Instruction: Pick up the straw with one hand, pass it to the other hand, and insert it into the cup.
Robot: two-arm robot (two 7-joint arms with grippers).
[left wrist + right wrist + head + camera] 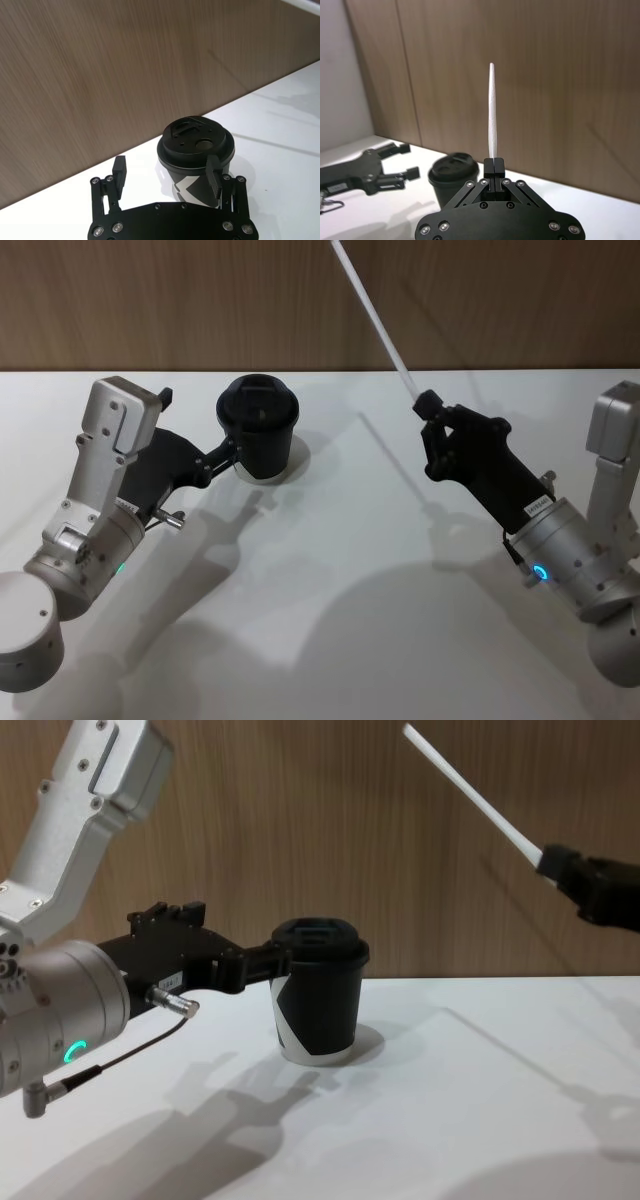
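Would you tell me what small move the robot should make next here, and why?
Probably the left gripper should back away from the cup and rise toward the straw. It is open and empty, low at the lidded cup. The right gripper is shut on the straw's lower end and holds it tilted high above the table, so the handover has not yet happened.

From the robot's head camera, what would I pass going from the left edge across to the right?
Left end effector → cup → straw → right end effector, shut on the straw's lower end.
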